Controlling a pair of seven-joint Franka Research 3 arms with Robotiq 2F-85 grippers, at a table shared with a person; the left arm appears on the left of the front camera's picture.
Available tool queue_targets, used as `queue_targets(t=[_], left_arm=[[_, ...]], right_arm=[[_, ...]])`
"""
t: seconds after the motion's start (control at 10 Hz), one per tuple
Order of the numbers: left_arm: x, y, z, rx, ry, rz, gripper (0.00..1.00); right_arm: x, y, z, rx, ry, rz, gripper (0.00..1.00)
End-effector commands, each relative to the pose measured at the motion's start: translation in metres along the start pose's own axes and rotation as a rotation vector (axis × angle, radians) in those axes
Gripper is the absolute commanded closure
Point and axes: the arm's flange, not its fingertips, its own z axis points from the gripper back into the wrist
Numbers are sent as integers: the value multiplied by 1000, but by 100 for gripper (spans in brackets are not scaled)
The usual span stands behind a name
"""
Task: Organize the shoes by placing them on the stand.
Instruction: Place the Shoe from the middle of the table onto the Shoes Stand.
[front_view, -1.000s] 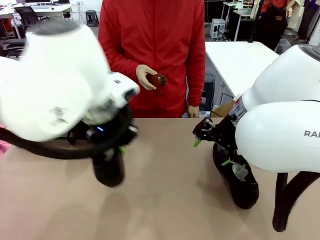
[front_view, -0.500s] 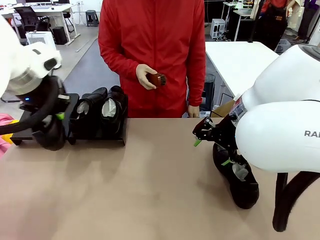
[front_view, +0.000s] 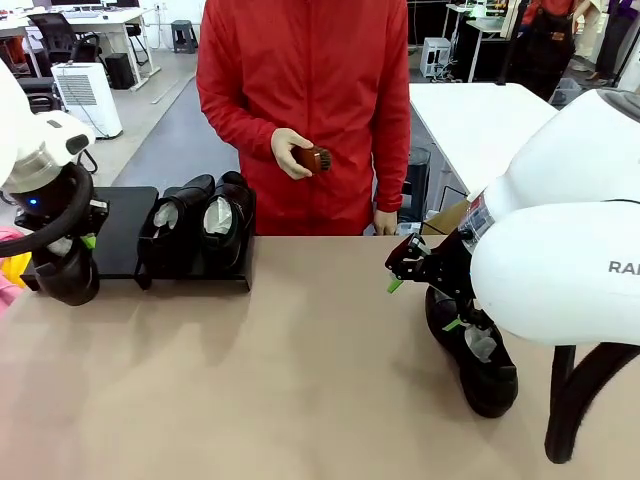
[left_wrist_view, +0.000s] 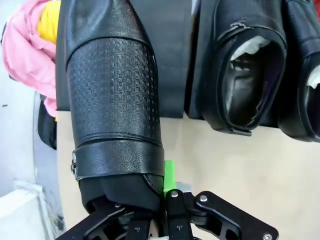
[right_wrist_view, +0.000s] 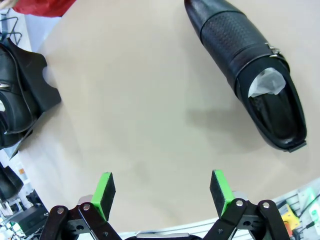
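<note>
My left gripper (front_view: 76, 250) is shut on the tongue edge of a black textured shoe (front_view: 64, 276) at the left end of the stand (front_view: 122, 232). In the left wrist view this shoe (left_wrist_view: 112, 100) points its toe over the stand's bare left panel (left_wrist_view: 172, 55); one green pad (left_wrist_view: 169, 172) shows beside the tongue. Two shoes (front_view: 176, 224) (front_view: 226, 214) with white paper stuffing sit on the right panel. My right gripper (front_view: 422, 303) (right_wrist_view: 162, 192) hangs open over the table. Beside it a further shoe (front_view: 478, 352) (right_wrist_view: 250, 65) lies on the table.
A person in a red jacket (front_view: 305, 90) stands at the far side holding a small brown brush (front_view: 315, 158). Pink and yellow cloth (left_wrist_view: 32, 50) lies past the stand's left end. The tan tabletop (front_view: 310, 380) stretches between the stand and the lone shoe.
My left arm has swung left from the middle of the table to the stand's left end, carrying the shoe. The right arm and the person have stayed still.
</note>
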Motion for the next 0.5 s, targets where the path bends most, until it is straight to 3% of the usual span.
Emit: queue_targets(t=[0.0, 0.3, 0.4], left_arm=[[-11, -6, 11, 16, -45, -20, 100], [-8, -7, 6, -1, -10, -22, 100], [10, 3, 8, 65, -79, -56, 100]], right_arm=[[2, 0, 1, 5, 5, 18, 0], [2, 0, 1, 5, 5, 18, 0], [2, 0, 1, 5, 5, 18, 0]])
